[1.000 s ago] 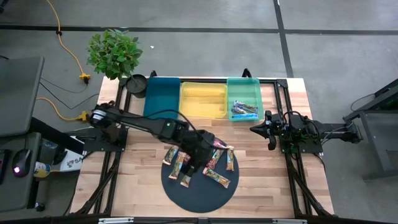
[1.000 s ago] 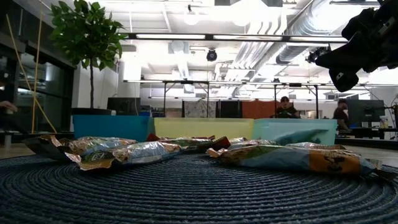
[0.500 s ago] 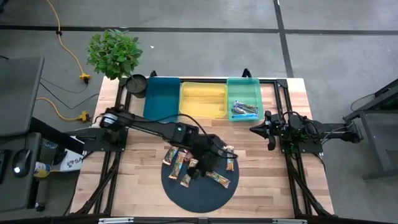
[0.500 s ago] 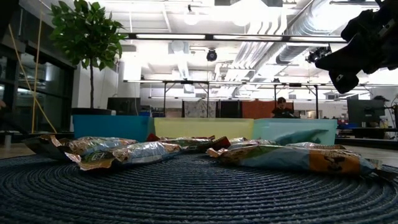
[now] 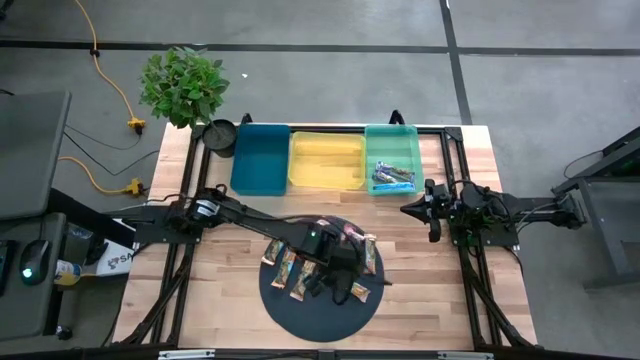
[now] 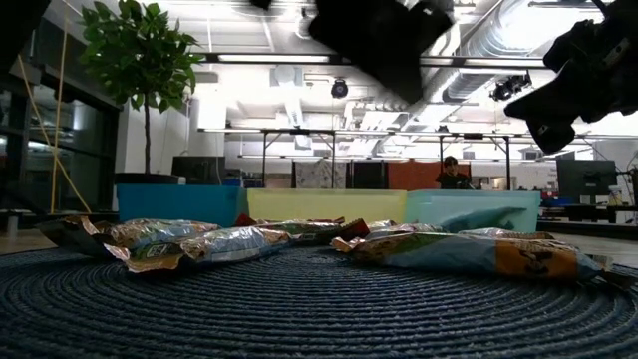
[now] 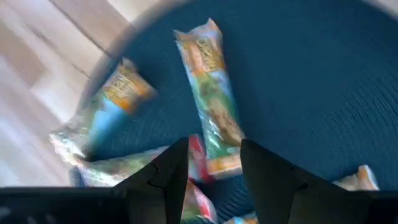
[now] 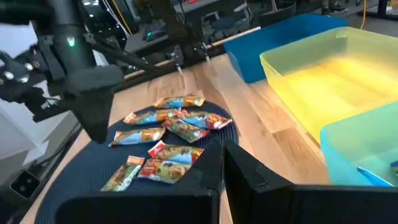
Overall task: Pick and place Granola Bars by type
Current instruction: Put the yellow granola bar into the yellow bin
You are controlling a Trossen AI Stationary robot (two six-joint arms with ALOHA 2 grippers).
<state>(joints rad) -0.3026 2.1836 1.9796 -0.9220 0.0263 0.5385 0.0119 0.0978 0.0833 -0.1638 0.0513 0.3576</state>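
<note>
Orange-green granola bar (image 7: 211, 99) lies lengthwise toward left fingers (image 7: 171, 171).

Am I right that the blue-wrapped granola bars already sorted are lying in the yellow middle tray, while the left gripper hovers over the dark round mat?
Not quite: the high view shows the blue-wrapped granola bars in the green tray, not the yellow tray. The left gripper does hover over the dark round mat.

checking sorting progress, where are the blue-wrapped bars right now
In the high view, the blue-wrapped bars lie in the green tray at the right end of the tray row, beside the yellow tray.
</note>
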